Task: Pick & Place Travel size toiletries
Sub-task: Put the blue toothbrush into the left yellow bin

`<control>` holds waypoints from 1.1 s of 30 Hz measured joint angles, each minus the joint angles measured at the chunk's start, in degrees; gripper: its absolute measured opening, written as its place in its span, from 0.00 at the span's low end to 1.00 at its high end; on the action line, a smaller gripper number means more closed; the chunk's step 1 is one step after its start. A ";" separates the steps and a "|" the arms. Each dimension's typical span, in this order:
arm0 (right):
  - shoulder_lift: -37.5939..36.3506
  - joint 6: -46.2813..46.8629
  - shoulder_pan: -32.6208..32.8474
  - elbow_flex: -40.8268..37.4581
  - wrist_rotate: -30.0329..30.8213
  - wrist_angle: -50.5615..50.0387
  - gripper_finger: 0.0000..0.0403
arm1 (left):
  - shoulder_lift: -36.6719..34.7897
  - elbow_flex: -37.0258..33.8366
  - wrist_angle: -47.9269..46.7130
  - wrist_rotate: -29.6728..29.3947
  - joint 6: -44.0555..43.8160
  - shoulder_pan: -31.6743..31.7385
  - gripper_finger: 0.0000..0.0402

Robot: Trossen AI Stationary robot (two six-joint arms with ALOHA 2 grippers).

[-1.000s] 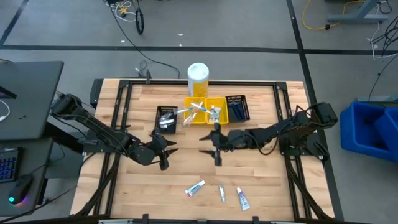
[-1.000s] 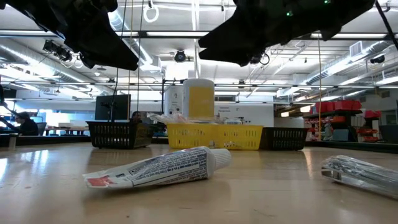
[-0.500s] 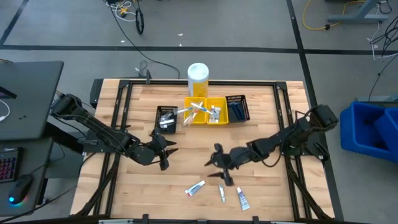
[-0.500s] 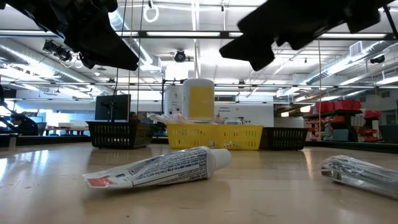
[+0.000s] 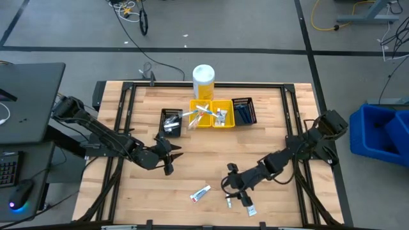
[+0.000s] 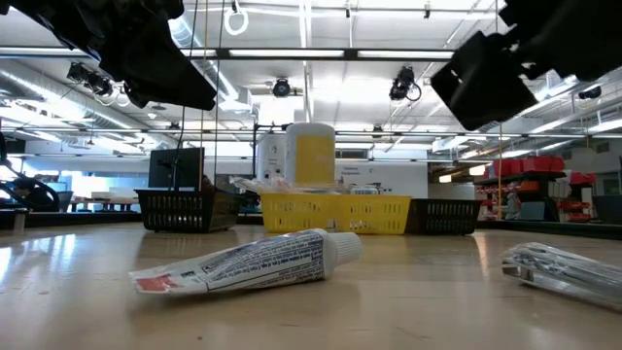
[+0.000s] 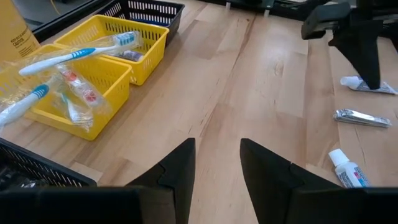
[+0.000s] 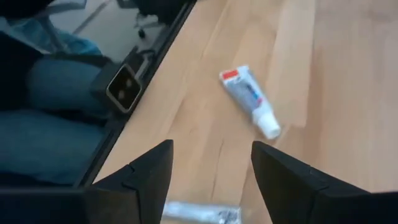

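Three toiletries lie flat near the table's near edge: a white toothpaste tube [image 5: 201, 193] [image 6: 253, 262], a silvery piece [image 5: 228, 201] [image 8: 202, 214] and a second tube [image 5: 249, 206] [image 8: 252, 101]. My right gripper [image 5: 235, 190] [image 8: 211, 180] hovers open just above them, touching none. My left gripper [image 5: 167, 155] [image 7: 217, 168] waits open over the middle of the table, left of centre. Blue-and-white toothbrushes [image 7: 68, 59] in clear wrappers stick out of the yellow bins [image 5: 213, 114].
Black bins [image 5: 171, 121] [image 5: 244, 110] flank the yellow ones at the far side, and the tall white-and-yellow container [image 5: 203, 81] stands behind them. Bare wood lies between the bins and the near toiletries. A person's legs [image 8: 50, 112] show beyond the near edge.
My right gripper has swung from just in front of the yellow bins toward the table's near edge and come down over the silvery piece and the tubes, now opening again after closing. The toiletries on the table have not moved.
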 joint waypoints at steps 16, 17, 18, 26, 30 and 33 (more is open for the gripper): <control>-8.14 -7.72 -18.55 0.00 46.72 -7.87 0.57 | 0.02 0.00 -0.02 0.00 0.04 0.00 0.33; -8.15 -5.70 -21.66 0.00 41.63 -8.00 0.56 | 0.00 0.00 0.00 0.00 0.00 0.00 0.33; -7.96 -4.52 -24.82 0.00 36.35 -8.36 0.55 | 0.00 0.00 0.00 0.00 0.00 0.00 0.33; -6.51 -4.40 -40.06 0.00 17.03 -8.94 0.55 | 0.00 0.00 -0.07 0.00 0.29 0.00 0.33; -6.51 -5.99 -42.24 0.00 13.12 -12.53 0.56 | 0.02 0.00 -0.11 -0.02 1.38 0.02 0.33; -5.92 -7.47 -42.86 0.00 13.34 -13.17 0.56 | 0.01 0.00 -0.09 -0.02 1.66 0.00 0.33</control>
